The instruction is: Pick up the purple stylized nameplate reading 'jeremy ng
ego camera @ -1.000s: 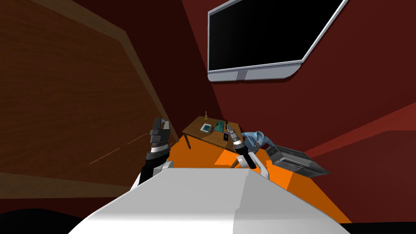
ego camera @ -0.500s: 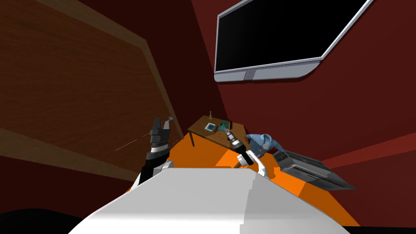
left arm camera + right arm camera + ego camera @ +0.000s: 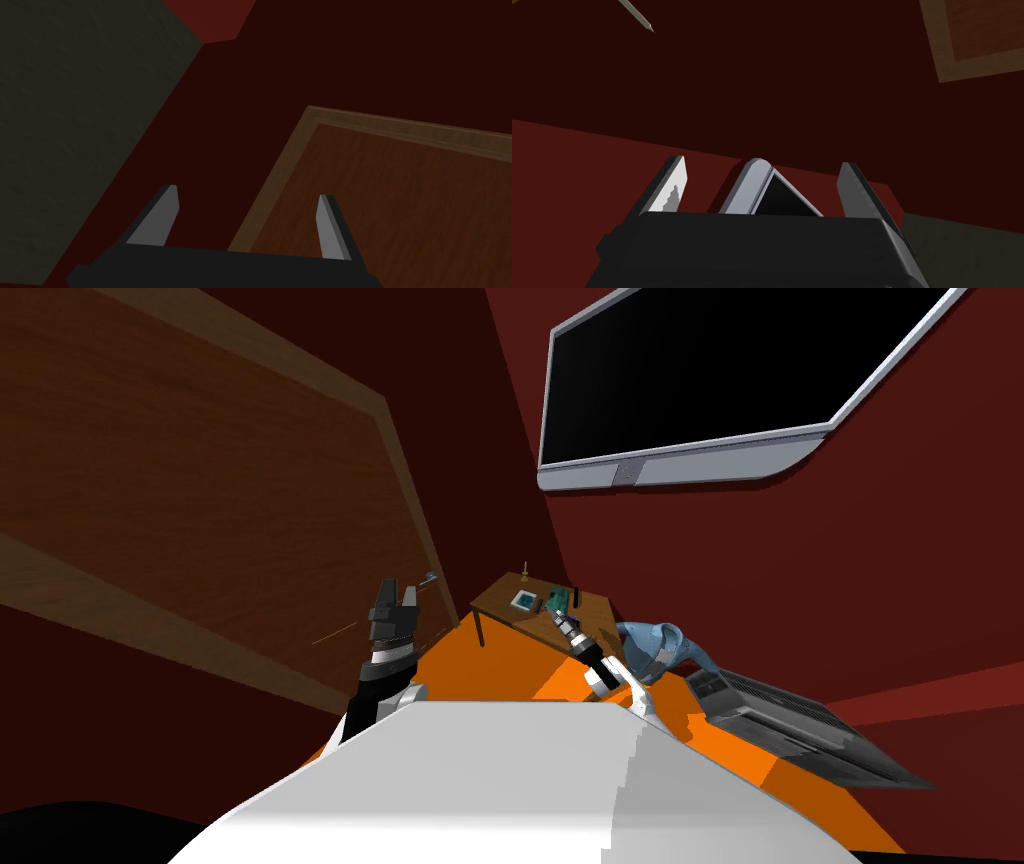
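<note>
A small brown wooden table (image 3: pixel 590 610) stands ahead in the corner of dark red walls. On it lie a white-framed teal item (image 3: pixel 523 601), a green item (image 3: pixel 555 602), a dark upright piece (image 3: pixel 575 595) and a thin candlestick (image 3: pixel 522 569). They are too small to tell which is the nameplate. My right gripper (image 3: pixel 561 616) is raised in front of the table's near edge, open (image 3: pixel 762 182) and holding nothing. My left gripper (image 3: pixel 399 591) is held up beside the wooden door, open (image 3: pixel 247 212) and holding nothing.
A large black-screened TV (image 3: pixel 710 378) hangs on the wall above the table. A wide wooden door (image 3: pixel 200 488) with a small handle (image 3: pixel 428 579) lines my left side. A blue-grey draped object (image 3: pixel 655 646) and a grey slatted unit (image 3: pixel 800 723) sit right of the table on the orange floor (image 3: pixel 500 663).
My view has turned: the TV, the table and the door's edge have slid to the right in the head view. Both arms keep their raised pose with fingers open.
</note>
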Motion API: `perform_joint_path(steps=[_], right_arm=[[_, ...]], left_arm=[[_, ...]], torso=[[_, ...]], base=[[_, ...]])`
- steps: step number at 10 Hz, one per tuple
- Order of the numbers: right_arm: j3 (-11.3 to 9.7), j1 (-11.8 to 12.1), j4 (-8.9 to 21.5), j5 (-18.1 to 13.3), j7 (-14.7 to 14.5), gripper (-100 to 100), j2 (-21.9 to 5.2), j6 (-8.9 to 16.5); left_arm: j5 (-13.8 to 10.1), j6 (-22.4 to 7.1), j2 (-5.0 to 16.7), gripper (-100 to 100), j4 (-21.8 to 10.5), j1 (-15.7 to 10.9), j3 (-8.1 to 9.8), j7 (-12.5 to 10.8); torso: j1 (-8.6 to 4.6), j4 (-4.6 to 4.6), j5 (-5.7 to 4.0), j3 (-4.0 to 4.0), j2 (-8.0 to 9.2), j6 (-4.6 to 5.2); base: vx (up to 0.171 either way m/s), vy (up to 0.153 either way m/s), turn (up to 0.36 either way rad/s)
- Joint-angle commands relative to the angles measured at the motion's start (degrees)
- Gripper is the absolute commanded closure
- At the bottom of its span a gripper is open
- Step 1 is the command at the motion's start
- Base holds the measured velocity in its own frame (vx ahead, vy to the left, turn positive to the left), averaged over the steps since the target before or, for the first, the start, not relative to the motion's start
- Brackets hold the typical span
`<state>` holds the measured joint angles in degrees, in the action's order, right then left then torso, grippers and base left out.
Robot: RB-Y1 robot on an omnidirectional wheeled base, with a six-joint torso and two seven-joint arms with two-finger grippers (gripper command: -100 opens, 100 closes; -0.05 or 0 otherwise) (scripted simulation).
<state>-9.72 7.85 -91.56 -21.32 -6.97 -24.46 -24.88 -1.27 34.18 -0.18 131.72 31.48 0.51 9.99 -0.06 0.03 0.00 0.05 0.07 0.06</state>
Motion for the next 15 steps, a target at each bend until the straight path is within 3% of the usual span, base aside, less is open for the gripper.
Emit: perform_joint_path(steps=[1, 7, 11, 15], right_arm=[[-0.74, -1.35, 2.86, -1.52, -1.20, -100, -1.59, 0.59], [-3.37, -5.07, 13.41, -5.93, -5.16, -100, -5.87, 3.02], [-4.32, -6.19, 17.84, -7.34, -6.55, -100, -7.30, 3.86], [-6.25, -8.28, 25.85, -10.01, -9.35, -100, -10.11, 5.57]], left_arm=[[0.00, 0.00, 0.00, 0, 0.00, 0.00, 0.00, 0.00], [0.00, 0.00, 0.00, 0, 0.00, 0.00, 0.00, 0.00], [0.00, 0.00, 0.00, 0, 0.00, 0.00, 0.00, 0.00], [0.00, 0.00, 0.00, 0, 0.00, 0.00, 0.00, 0.00]], torso=[[0.00, 0.00, 0.00, 0.00, 0.00, 0.00], [0.05, -0.02, 0.01, -0.04, -0.07, 0.00], [0.02, -0.01, 0.00, -0.05, -0.09, -0.03], [0.04, -0.04, 0.01, -0.13, -0.22, -0.02]], base=[[-0.011, 0.037, 0.192], [0.002, 0.038, 0.131], [0.014, 0.023, 0.083], [0.043, 0.027, 0.124]])
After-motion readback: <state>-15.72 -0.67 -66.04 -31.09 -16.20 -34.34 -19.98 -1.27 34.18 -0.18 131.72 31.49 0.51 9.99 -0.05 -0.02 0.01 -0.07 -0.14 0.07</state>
